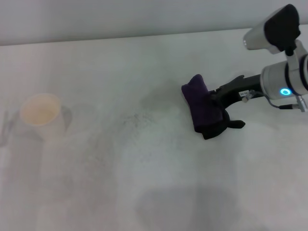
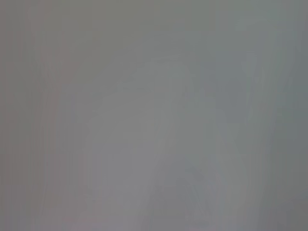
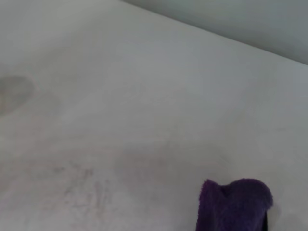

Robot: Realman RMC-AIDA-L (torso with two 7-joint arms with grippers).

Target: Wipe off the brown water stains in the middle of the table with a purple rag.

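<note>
The purple rag [image 1: 199, 106] is bunched, with a black edge at its lower end, and lies right of the middle of the white table [image 1: 159, 192]. My right gripper [image 1: 215, 111] reaches in from the right and is shut on the rag, which seems to touch the tabletop. One black corner of the rag sticks out to the side. A faint tan blotch, the brown water stains [image 1: 155, 98], lies just left of the rag. The top of the rag also shows in the right wrist view [image 3: 235, 204]. My left gripper is out of view; the left wrist view shows only blank grey.
A white paper cup [image 1: 41, 110] stands at the table's far left. A faint grey speckled smudge [image 1: 135, 120] lies below and left of the stain and also shows in the right wrist view [image 3: 82, 180]. The table's far edge [image 1: 144, 36] meets a grey wall.
</note>
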